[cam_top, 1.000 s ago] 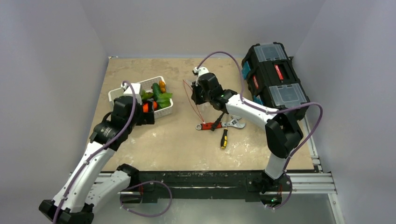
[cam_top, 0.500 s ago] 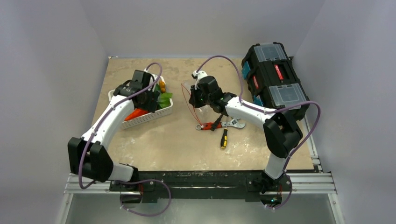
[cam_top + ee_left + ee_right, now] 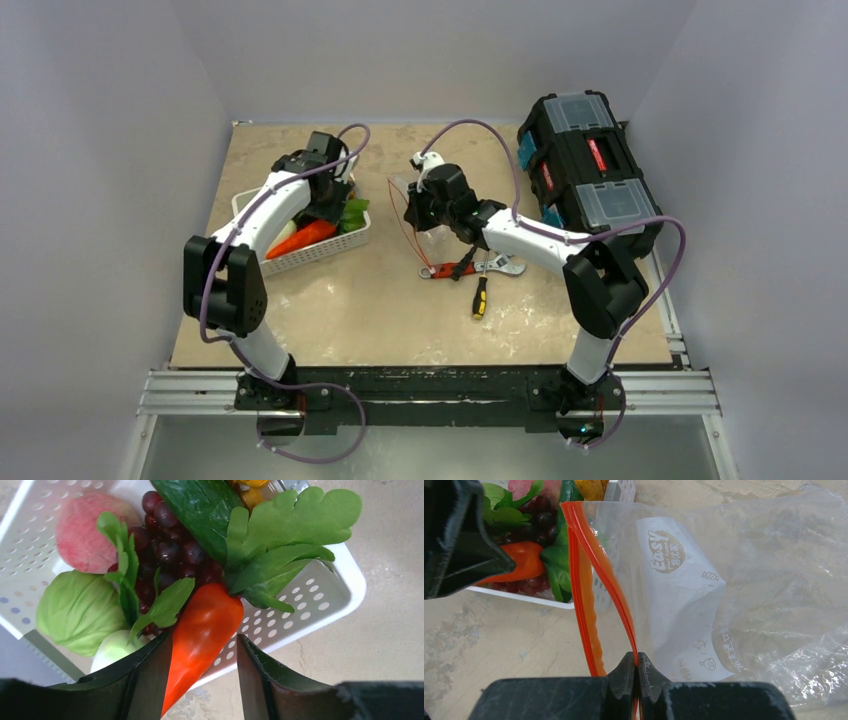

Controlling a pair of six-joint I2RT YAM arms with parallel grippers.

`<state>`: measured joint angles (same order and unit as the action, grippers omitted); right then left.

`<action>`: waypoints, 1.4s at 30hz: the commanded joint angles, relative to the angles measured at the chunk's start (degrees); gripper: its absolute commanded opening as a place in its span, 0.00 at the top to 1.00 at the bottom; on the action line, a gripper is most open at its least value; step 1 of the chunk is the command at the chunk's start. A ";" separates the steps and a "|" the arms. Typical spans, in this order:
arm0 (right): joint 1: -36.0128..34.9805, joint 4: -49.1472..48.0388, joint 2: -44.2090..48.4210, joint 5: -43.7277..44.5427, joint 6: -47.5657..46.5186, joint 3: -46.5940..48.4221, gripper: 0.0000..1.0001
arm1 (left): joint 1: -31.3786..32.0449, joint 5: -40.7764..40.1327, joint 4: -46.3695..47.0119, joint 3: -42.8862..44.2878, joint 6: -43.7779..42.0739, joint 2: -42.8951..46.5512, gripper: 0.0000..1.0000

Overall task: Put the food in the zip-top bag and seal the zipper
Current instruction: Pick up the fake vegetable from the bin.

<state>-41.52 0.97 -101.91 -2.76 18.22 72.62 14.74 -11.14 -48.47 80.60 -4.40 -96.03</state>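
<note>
The white basket (image 3: 345, 575) holds the food: an orange carrot (image 3: 202, 630), dark red grapes (image 3: 170, 550), a pink peach (image 3: 82, 532), green cabbage (image 3: 80, 612), a cucumber (image 3: 200, 505), leafy greens (image 3: 280, 545) and a small orange piece (image 3: 250, 492). My left gripper (image 3: 205, 680) is open over the basket, its fingers on either side of the carrot's thick end. My right gripper (image 3: 637, 667) is shut on one red-orange zipper strip (image 3: 594, 565) of the clear zip-top bag (image 3: 749, 580). The bag's mouth gapes toward the basket. From above, the bag (image 3: 425, 215) stands right of the basket (image 3: 300, 258).
A red-handled silver wrench (image 3: 503, 265) and a yellow-handled screwdriver (image 3: 481, 297) lie near the table's middle, just in front of the bag. A black toolbox (image 3: 585, 170) stands at the back right.
My left arm has swung from the near left side up and over the far side of the basket, and its open gripper has come down over the carrot. The right gripper has kept hold of the bag.
</note>
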 commanded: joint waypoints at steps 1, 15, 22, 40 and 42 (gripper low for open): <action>-0.02 -2.91 2.64 -1.36 -1.05 -0.69 1.00 | -0.24 1.05 1.15 2.12 -1.57 -2.27 0.52; -0.09 -3.02 2.84 -1.60 -1.61 -0.94 1.00 | -0.25 -0.30 0.13 1.98 -1.93 -5.96 0.39; -0.29 -2.83 2.93 -1.41 -1.78 -0.95 1.00 | -0.23 -0.97 -0.28 2.22 -1.83 -5.79 0.40; -0.71 -3.47 2.99 -0.70 -2.02 -1.46 1.00 | 0.37 -3.67 5.91 -2.84 0.53 8.66 0.94; -0.74 -3.63 3.03 -1.04 -1.73 -1.32 1.00 | 0.37 -3.27 7.21 -4.48 2.47 13.63 0.96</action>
<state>-42.00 -0.54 -101.91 -3.99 16.91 71.64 14.81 -13.15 -45.91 78.02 -5.39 -93.95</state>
